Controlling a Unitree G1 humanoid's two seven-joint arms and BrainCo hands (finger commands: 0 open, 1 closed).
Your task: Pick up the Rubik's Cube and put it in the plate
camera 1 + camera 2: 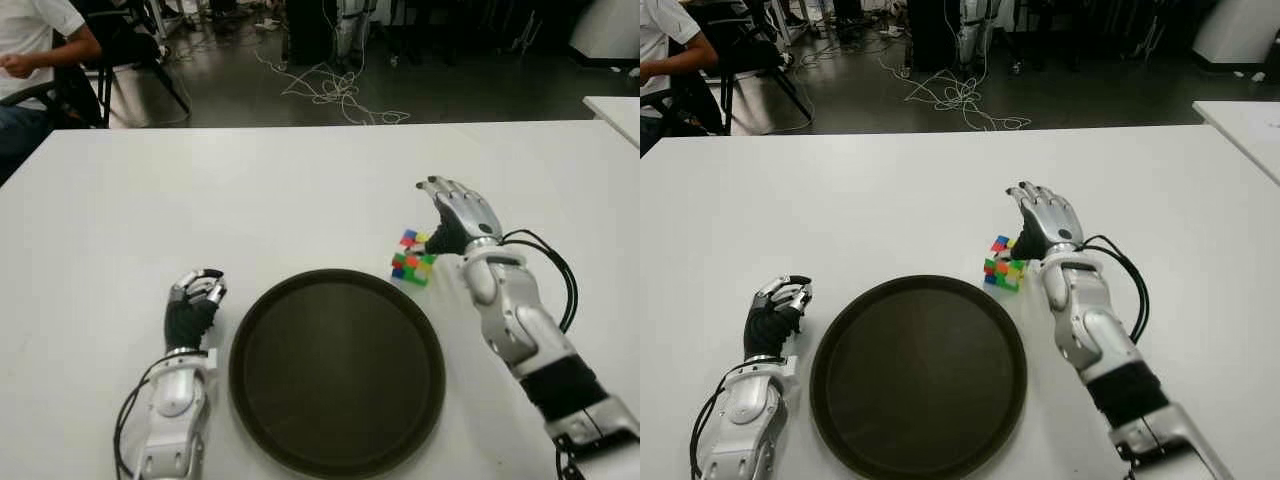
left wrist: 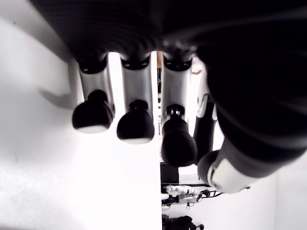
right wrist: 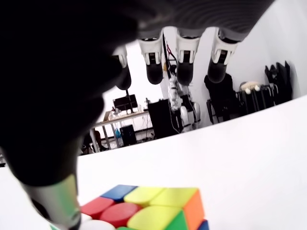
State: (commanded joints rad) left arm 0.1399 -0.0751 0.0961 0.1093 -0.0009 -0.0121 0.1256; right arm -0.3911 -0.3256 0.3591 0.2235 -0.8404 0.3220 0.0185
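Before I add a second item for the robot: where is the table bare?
Bare: the table beyond the plate, and left of the curled left hand. Crowded: the plate's far right rim, where the Rubik's Cube sits under the open right hand.

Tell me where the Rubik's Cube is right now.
In the eye views the Rubik's Cube sits on the white table, just beyond the plate's far right rim, under the open right hand, not yet grasped.
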